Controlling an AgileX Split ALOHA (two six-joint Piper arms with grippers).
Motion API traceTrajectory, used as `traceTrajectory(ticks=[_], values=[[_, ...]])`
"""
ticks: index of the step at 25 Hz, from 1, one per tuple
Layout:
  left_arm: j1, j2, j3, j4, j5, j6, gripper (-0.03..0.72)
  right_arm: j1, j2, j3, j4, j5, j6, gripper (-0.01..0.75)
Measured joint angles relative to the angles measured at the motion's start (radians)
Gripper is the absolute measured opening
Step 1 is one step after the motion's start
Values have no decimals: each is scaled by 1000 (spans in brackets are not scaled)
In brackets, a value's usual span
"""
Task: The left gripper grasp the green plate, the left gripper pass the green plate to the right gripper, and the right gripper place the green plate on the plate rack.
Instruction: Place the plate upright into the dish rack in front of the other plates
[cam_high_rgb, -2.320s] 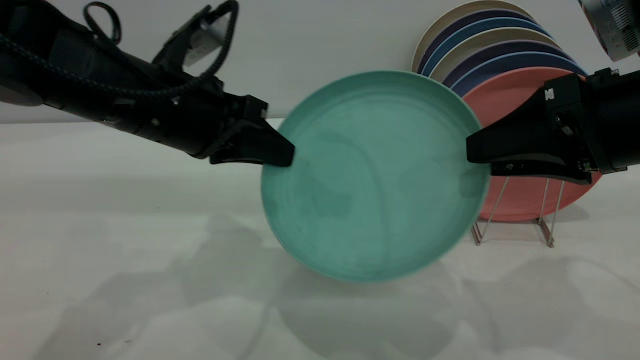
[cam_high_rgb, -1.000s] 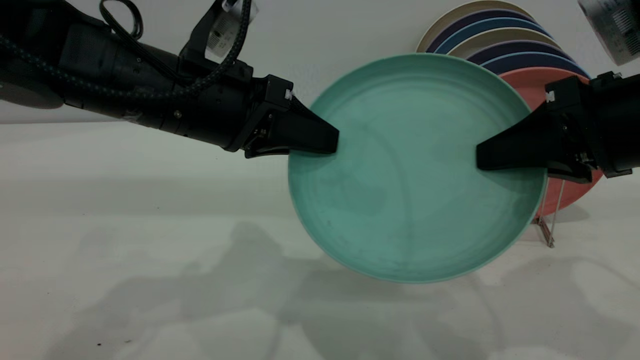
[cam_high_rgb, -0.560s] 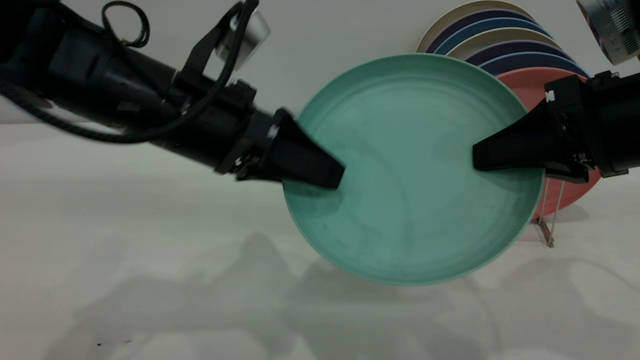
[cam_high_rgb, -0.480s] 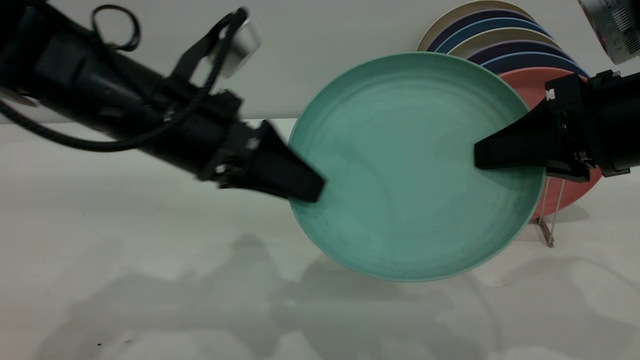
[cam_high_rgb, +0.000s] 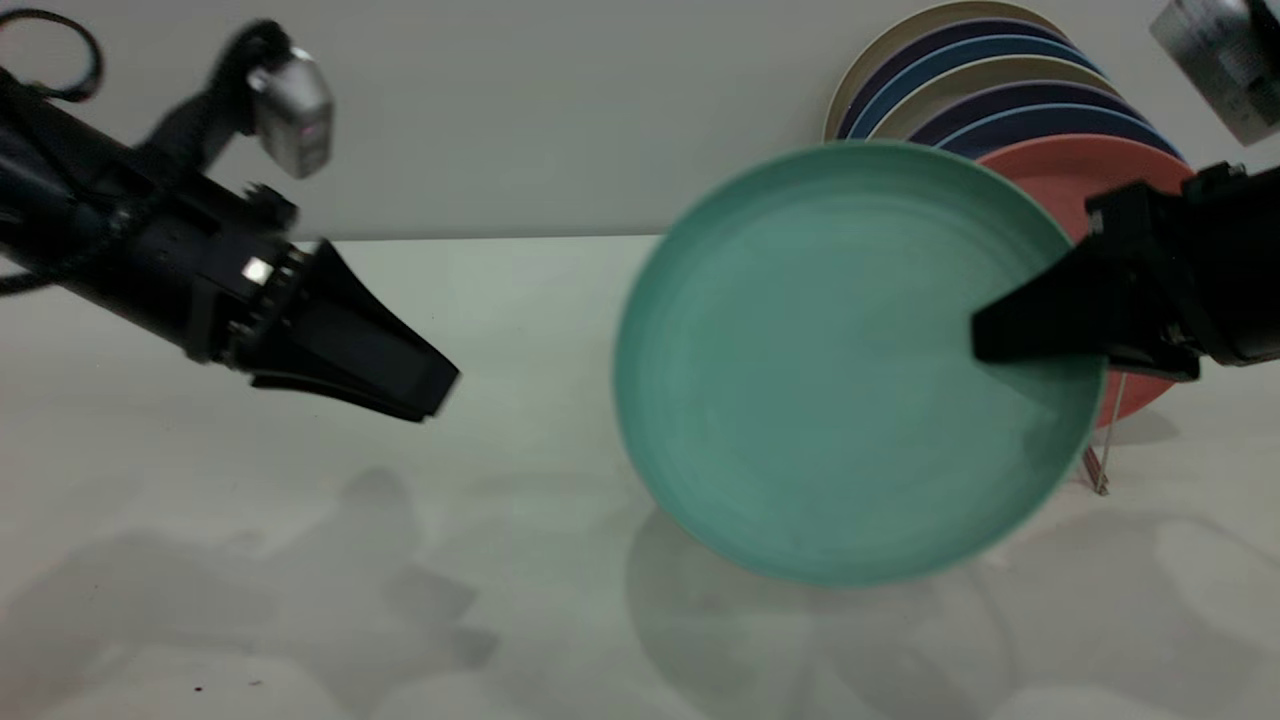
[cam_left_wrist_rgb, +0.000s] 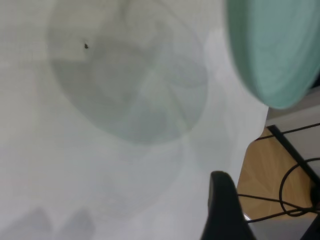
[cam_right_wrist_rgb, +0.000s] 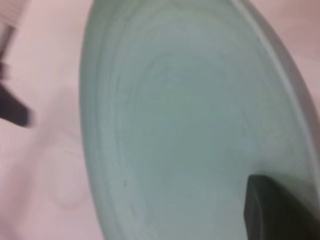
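The green plate (cam_high_rgb: 820, 380) hangs tilted on edge above the white table, its hollow face to the camera. My right gripper (cam_high_rgb: 985, 340) is shut on the plate's right rim, one black finger lying across the inner face; that finger (cam_right_wrist_rgb: 272, 210) shows against the plate (cam_right_wrist_rgb: 190, 125) in the right wrist view. My left gripper (cam_high_rgb: 430, 385) is open and empty, well to the left of the plate and apart from it. The left wrist view shows one finger (cam_left_wrist_rgb: 222, 210) and the plate's edge (cam_left_wrist_rgb: 280, 45) farther off. The plate rack (cam_high_rgb: 1100, 470) stands behind the plate, mostly hidden.
A salmon-pink plate (cam_high_rgb: 1080, 170) and several blue and cream plates (cam_high_rgb: 1000, 60) stand on the rack at the back right. A grey wall runs behind the table. The left wrist view shows the table's edge, with wooden floor and cables (cam_left_wrist_rgb: 280, 170) beyond it.
My left gripper has let go of the plate's left rim and drawn back to the left. The plate, held by the right gripper alone, has shifted slightly right and down.
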Motion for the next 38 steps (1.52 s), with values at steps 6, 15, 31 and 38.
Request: traceTrajectory(ticks=[6, 15, 31, 38], values=[[26, 0, -15, 200, -169, -270, 468, 0, -27, -88, -320, -46, -38, 86], [26, 0, -15, 362, -316, -535, 465, 28, -151, -458, -1194, 161, 449, 86], [26, 0, -15, 389, -353, -616, 464, 199, -102, -790, -1767, 164, 624, 86], [26, 0, -15, 389, -356, -619, 464, 199, -58, -791, -1828, 73, 608, 86]])
